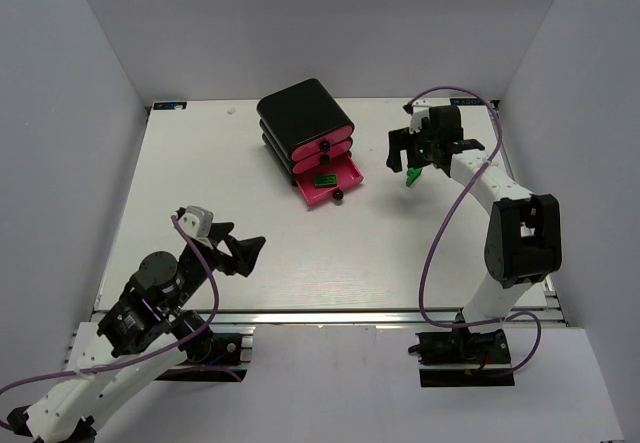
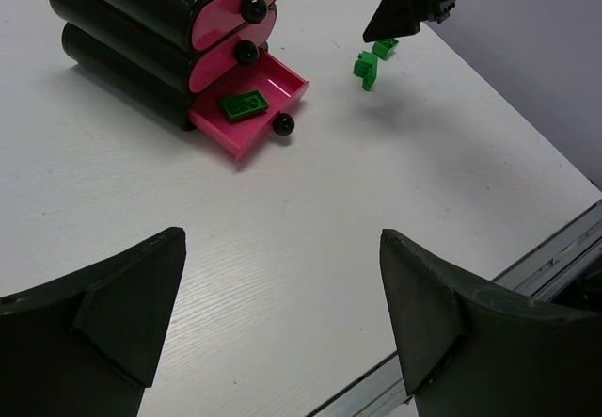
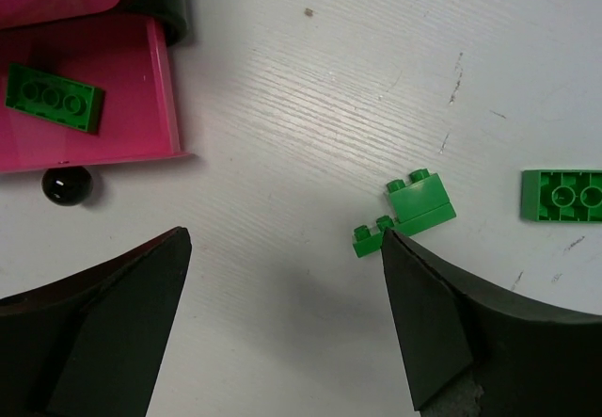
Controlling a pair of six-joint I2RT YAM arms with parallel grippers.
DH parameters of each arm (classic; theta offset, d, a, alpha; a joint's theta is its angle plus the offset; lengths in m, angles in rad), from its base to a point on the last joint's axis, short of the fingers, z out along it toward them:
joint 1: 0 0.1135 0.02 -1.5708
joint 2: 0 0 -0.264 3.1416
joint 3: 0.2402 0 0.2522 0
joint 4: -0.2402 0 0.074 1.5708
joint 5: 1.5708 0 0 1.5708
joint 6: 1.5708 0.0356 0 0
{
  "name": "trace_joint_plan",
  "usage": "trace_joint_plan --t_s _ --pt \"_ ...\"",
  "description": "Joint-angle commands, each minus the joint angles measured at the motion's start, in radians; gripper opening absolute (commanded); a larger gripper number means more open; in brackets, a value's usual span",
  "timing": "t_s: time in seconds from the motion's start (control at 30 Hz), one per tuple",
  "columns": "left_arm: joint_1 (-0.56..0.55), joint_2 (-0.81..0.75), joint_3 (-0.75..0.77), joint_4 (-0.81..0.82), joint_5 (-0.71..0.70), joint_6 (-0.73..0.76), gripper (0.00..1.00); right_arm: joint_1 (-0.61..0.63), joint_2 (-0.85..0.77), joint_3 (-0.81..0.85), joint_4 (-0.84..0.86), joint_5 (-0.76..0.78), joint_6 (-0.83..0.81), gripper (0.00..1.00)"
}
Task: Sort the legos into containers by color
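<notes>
**Two arms, a three-drawer cabinet and green bricks on a white worktop**

Near edge: left fingers [image 2: 122, 304] spread wide, holding nothing, high over the bare worktop [image 1: 200, 173] and facing the cabinet. Middle: the bottom drawer [image 2: 273, 80], pink, stands open with its black knob [image 2: 283, 124] at the front, and one flat green brick [image 2: 245, 105] lies inside it (hollow underside up). To the right of that drawer and apart from it: right fingers [image 3: 113, 313] spread wide, gripping nothing, hanging over a stepped green brick [image 3: 414, 208] on the worktop. The brick lies well below the fingertips. A second green brick [image 3: 562, 196] lies near it, cut by the picture's edge. Far: black cabinet [image 1: 300, 108] with rounded corners, its upper two drawers [image 2: 226, 26] shut.
</notes>
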Motion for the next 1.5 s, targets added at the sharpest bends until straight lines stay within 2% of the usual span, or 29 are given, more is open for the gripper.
trace_joint_plan --t_s 0.0,0.33,0.67,0.87,1.1,1.47 --pt "-0.004 0.019 -0.005 -0.01 -0.017 -0.008 0.93 -0.013 -0.005 0.004 0.064 -0.001 0.051 0.87" --pt "-0.004 0.031 -0.005 -0.008 -0.021 -0.009 0.94 -0.015 -0.049 -0.073 0.15 0.115 0.082 0.82" --pt "-0.004 0.028 -0.006 -0.013 -0.032 -0.011 0.94 -0.024 -0.049 -0.088 0.139 0.25 0.094 0.83" --pt "-0.004 0.018 -0.008 -0.01 -0.033 -0.011 0.94 -0.039 -0.048 -0.122 0.161 0.255 0.094 0.83" --pt "-0.004 0.013 -0.008 -0.008 -0.026 -0.009 0.98 -0.053 -0.025 -0.091 0.141 0.247 0.124 0.83" --pt "-0.004 0.004 -0.006 -0.007 -0.026 -0.011 0.98 -0.07 0.006 -0.07 0.119 0.224 0.134 0.85"
